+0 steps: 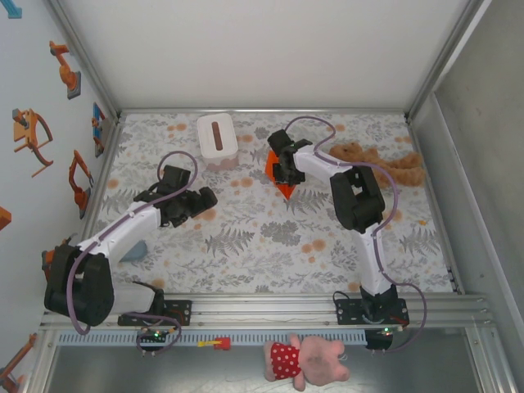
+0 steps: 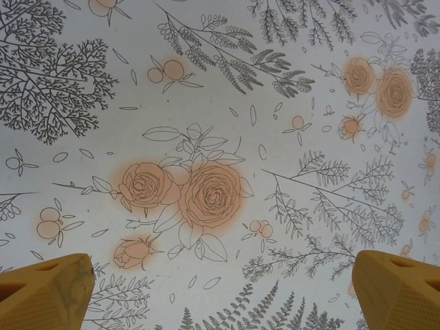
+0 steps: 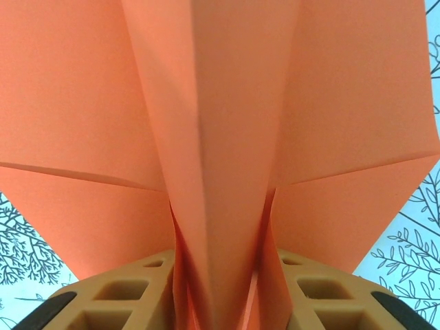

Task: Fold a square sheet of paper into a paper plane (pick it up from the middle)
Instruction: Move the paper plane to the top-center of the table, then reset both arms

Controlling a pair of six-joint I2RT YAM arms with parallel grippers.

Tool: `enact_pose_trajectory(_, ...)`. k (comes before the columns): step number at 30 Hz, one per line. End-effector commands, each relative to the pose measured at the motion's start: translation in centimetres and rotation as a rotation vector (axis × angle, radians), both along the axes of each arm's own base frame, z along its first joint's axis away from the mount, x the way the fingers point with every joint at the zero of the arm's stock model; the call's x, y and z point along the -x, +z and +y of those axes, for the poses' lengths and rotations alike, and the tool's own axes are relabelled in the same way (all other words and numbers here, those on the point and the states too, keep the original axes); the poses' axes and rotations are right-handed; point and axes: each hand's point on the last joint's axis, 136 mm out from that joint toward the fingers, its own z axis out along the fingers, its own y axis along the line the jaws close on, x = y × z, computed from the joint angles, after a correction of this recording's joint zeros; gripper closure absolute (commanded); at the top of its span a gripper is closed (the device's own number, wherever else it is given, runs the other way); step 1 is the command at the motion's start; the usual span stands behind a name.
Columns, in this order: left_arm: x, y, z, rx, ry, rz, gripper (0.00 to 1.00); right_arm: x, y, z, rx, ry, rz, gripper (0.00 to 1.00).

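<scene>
Two end effectors are over the table (image 1: 262,246): the left end effector (image 2: 220,299) hangs at the left, its fingers wide apart above bare cloth. The right end effector (image 3: 223,292) has a finger on each side of the centre fold of the paper plane (image 3: 227,137), at the far middle, right of the tissue box (image 1: 217,137). Whether it presses the fold, I cannot tell.

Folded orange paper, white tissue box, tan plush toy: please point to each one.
Folded orange paper (image 3: 220,137): right wrist view, centre ridge.
White tissue box (image 1: 224,144): top external view, white lid.
Tan plush toy (image 1: 405,165): top external view, body.
</scene>
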Motion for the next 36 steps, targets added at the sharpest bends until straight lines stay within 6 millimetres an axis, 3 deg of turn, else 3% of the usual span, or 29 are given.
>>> enact_pose_trajectory(1, -1.1, 2.7, 0.4, -0.008, 0.017, -0.074, 0.04, 0.2, 1.2, -0.6, 0.008, -0.027, -0.006, 0.65)
enact_pose_trajectory(7, -2.6, 5.6, 1.6, -0.068, 0.032, -0.181, 0.04, -0.7, 10.3, -1.2, -0.037, -0.034, -0.187, 0.58)
enact_pose_trajectory(13, -3.9, 8.7, 3.6, -0.155, 0.075, -0.323, 0.04, 0.9, 18.7, -4.2, -0.044, -0.066, -0.384, 0.51)
enact_pose_trajectory(18, -4.4, 10.6, 7.0, -0.300, 0.157, -0.456, 0.04, 3.4, 23.8, -10.5, 0.075, -0.180, -0.605, 0.43)
enact_pose_trajectory(20, -4.3, 11.1, 8.7, -0.364, 0.201, -0.493, 0.04, 4.6, 24.8, -13.5, 0.142, -0.245, -0.680, 0.31)
enact_pose_trajectory(24, -4.2, 11.1, 11.4, -0.456, 0.277, -0.532, 0.04, 7.7, 24.9, -19.3, 0.295, -0.379, -0.790, 0.14)
enact_pose_trajectory(29, -4.5, 10.3, 12.7, -0.547, 0.272, -0.628, 0.04, 10.8, 21.4, -25.7, 0.446, -0.519, -0.798, 0.12)
enact_pose_trajectory(32, -4.6, 9.4, 13.2, -0.580, 0.250, -0.657, 0.04, 12.2, 18.6, -28.0, 0.466, -0.560, -0.810, 0.12)
enact_pose_trajectory(36, -4.7, 7.5, 14.1, -0.597, 0.205, -0.663, 0.04, 13.2, 15.6, -29.2, 0.393, -0.570, -0.812, 0.12)
